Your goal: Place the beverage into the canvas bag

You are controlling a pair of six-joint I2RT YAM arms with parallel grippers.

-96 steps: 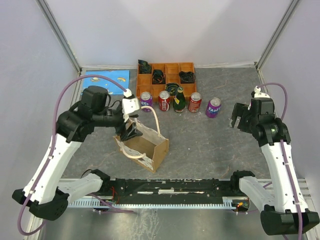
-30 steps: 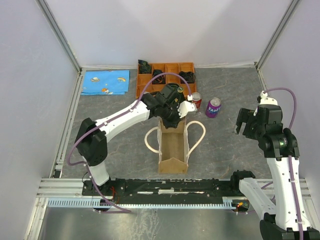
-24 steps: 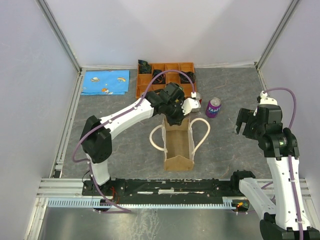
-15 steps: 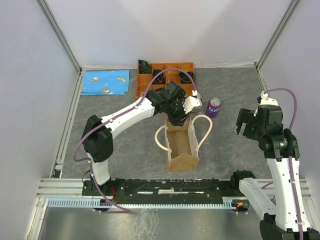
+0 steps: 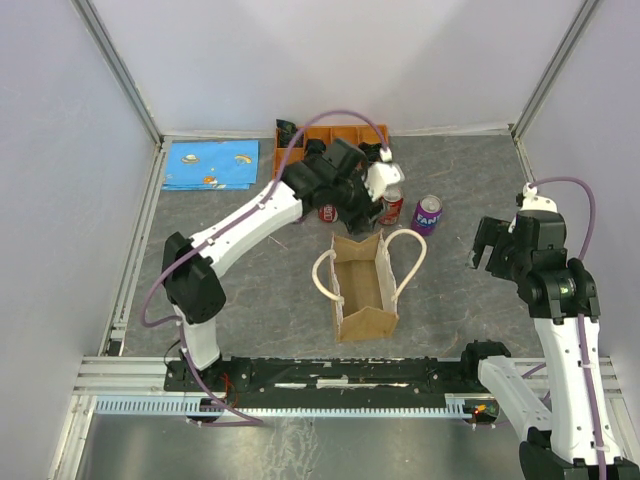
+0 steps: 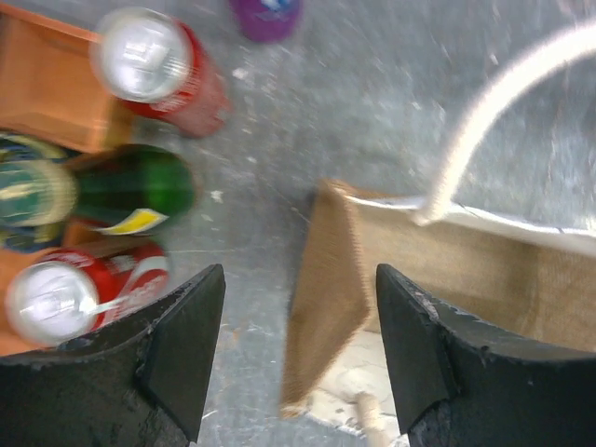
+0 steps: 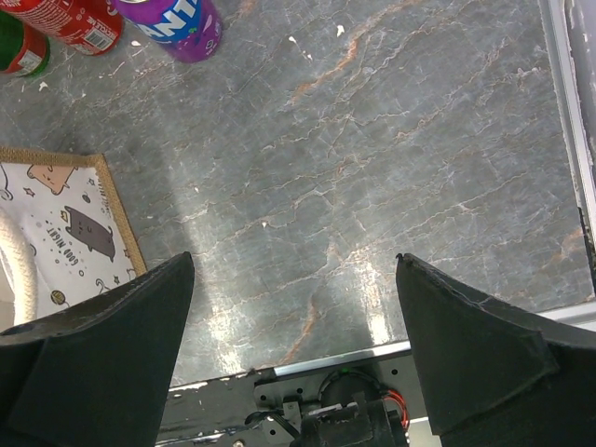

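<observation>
The canvas bag (image 5: pixel 365 290) stands open on the table, a tan fabric tote with two cream handles (image 5: pixel 322 277). My left gripper (image 5: pixel 367 213) is open and empty, just above the bag's far end wall (image 6: pixel 326 279). In the left wrist view (image 6: pixel 300 279) that wall sits between the jaws, untouched. Beyond it stand a red can (image 6: pixel 149 60), a green bottle (image 6: pixel 121 186), another red can (image 6: pixel 79 293) and a purple can (image 5: pixel 427 214). My right gripper (image 5: pixel 490 245) is open and empty to the right of the bag; its wrist view (image 7: pixel 293 270) looks down on bare table.
An orange compartment tray (image 5: pixel 352 134) with dark items sits at the back behind the drinks. A blue printed sheet (image 5: pixel 210 165) lies at the back left. The bag's printed side (image 7: pixel 56 233) and the purple can (image 7: pixel 182 26) show in the right wrist view.
The left gripper carried the bag from the left to the middle and turned it lengthwise. It has now let go and pulled back toward the cans. The right arm has hardly moved.
</observation>
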